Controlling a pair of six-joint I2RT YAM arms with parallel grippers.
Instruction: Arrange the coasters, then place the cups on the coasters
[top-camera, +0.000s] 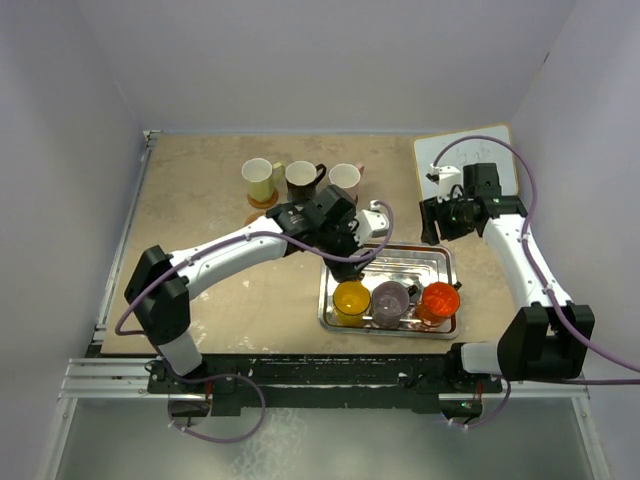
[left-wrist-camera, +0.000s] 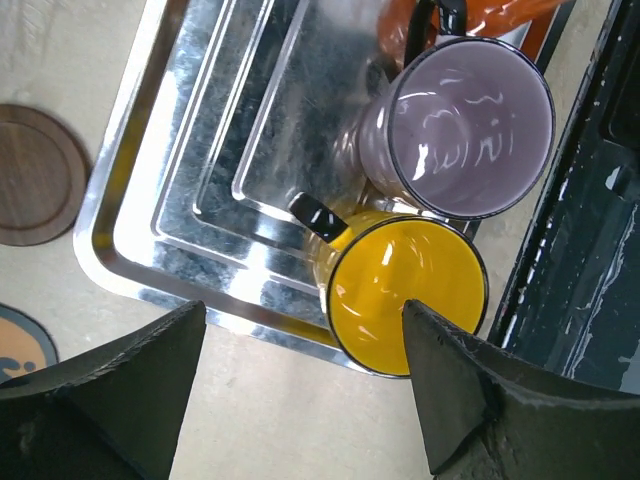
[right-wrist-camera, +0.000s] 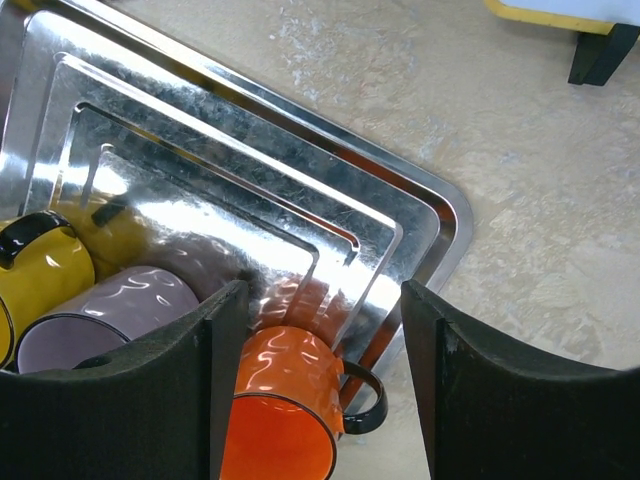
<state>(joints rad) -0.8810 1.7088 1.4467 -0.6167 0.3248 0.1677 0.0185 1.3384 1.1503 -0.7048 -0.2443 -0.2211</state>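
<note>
Left end effector (left-wrist-camera: 305, 320) and right end effector (right-wrist-camera: 322, 300) gape empty over cups (left-wrist-camera: 405, 290) in tray (right-wrist-camera: 250, 130).

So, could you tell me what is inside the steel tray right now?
The tray holds the yellow cup, purple cup and orange-red cup along its near edge. The left gripper hides its far-left corner from above.

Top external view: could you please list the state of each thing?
Pale yellow-cream handled mug, upright on orange-brown round coaster.
Black handled mug with white interior, upright.
Pinkish-white handled mug, upright.
Yellow-orange mug, upright, in rectangular steel tray.
Opaque greyish-purple mug, upright, in tray.
Bright orange-red mug, upright, in tray.
Left tool, open, empty.
Right tool, open, empty.
</note>
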